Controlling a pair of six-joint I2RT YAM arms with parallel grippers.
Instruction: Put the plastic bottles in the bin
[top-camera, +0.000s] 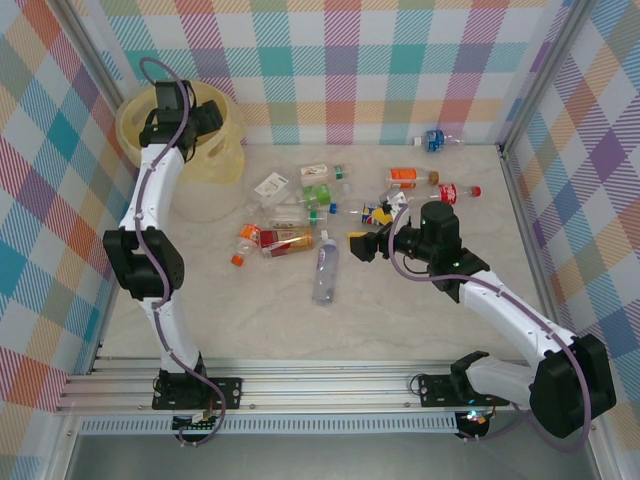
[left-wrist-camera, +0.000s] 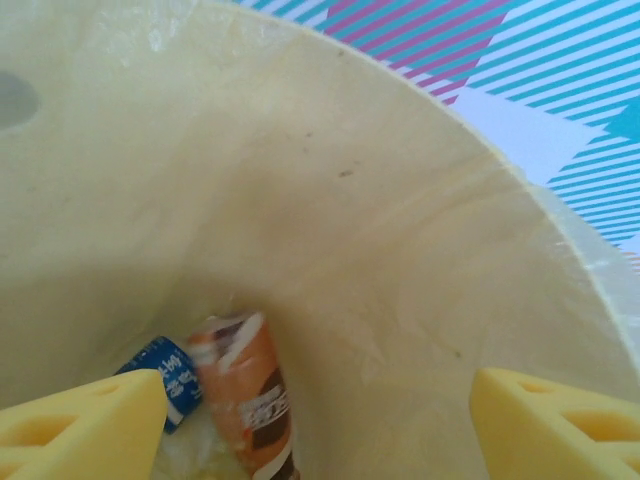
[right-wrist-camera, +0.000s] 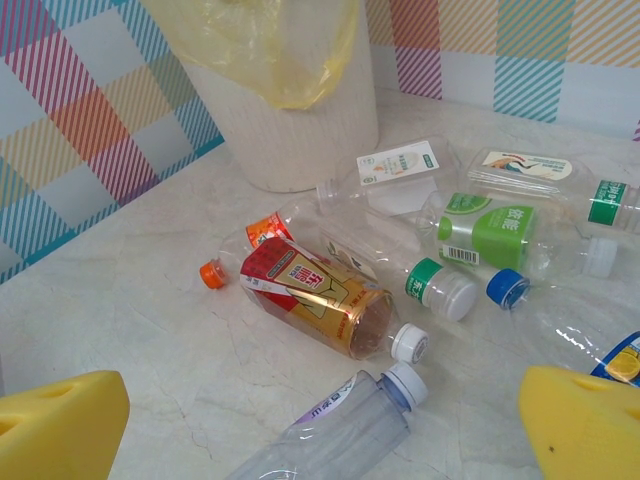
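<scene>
The left gripper (left-wrist-camera: 320, 400) is hanging open and empty over the bin (left-wrist-camera: 300, 200), where at least two plastic bottles (left-wrist-camera: 245, 400) are lying, while the right gripper (right-wrist-camera: 325, 410) is hovering wide open above roughly a dozen more on the table (top-camera: 250, 320), leaving most work outstanding.

You have checked walls (top-camera: 400, 60) on three sides, at the back, left and right, in pastel squares of pink, teal, orange, yellow and purple crossed by white bands. Your table top (top-camera: 260, 330) is pale cream with faint marble veins. Silver metal rails (top-camera: 320, 385) run along its near edge. The light is soft and even, and shadows are faint.
</scene>
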